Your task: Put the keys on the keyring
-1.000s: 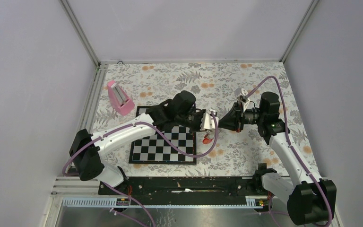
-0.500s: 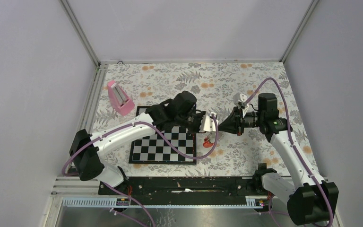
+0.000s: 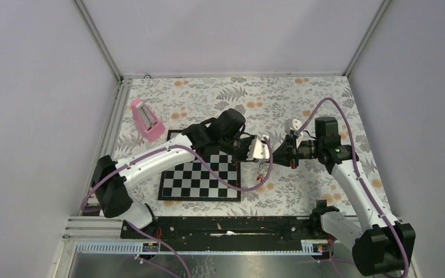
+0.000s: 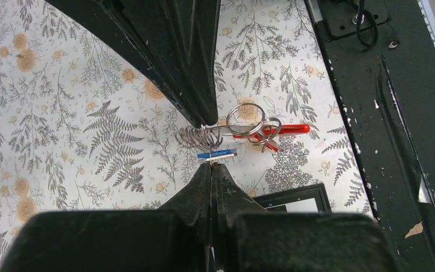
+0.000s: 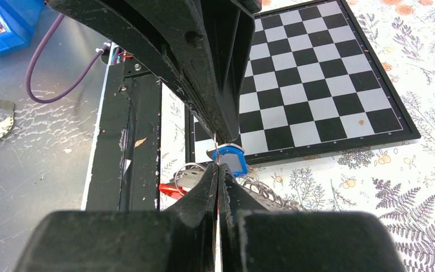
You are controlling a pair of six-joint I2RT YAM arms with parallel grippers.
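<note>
My left gripper (image 3: pixel 262 150) and right gripper (image 3: pixel 273 153) meet tip to tip above the floral mat, just right of the chessboard. In the left wrist view my left gripper (image 4: pixel 211 165) is shut on the blue-tagged key (image 4: pixel 217 153), seen edge-on. The right gripper's fingertips (image 4: pixel 203 120) come down from above, pinched on the keyring's thin wire coil (image 4: pixel 199 136). A larger loop (image 4: pixel 243 118) and a red piece (image 4: pixel 272 130) hang beside it; I cannot tell whether this is the red key or the fob. In the right wrist view the blue tag (image 5: pixel 230 157) sits at my right gripper (image 5: pixel 218 168).
The chessboard (image 3: pixel 200 179) lies left of the grippers and shows in the right wrist view (image 5: pixel 317 73). A pink wedge-shaped block (image 3: pixel 146 120) stands at the far left. The black base rail (image 4: pixel 396 113) runs along the near edge.
The right gripper and the left gripper have hardly moved sideways, and the tips still meet. The hanging red piece has shifted right and sits closer under the grippers.
</note>
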